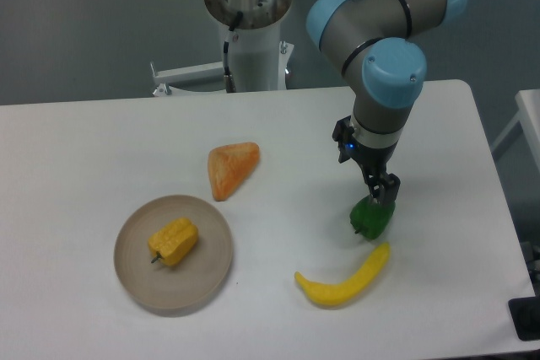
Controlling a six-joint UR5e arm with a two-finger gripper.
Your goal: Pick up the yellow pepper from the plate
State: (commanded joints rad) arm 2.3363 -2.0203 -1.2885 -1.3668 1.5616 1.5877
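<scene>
White surface (pixel 101 137), grey floor behind. Left, near front edge: plate (pixel 211 271) with yellow pepper (pixel 174 240) lying on its side at centre, stem toward front-left, exposed for a top grasp, untouched. Middle: orange wedge (pixel 231 168), not in the path. Right: gripper (pixel 381 200) high above green pepper (pixel 372 217), fingers open, well apart from the target. Banana (pixel 344 280) just in front. Pick not started; arm must cross left.

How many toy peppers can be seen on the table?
2. The yellow pepper lies on the plate at front left. The green pepper sits under the gripper, right of centre. None seems hidden.
</scene>
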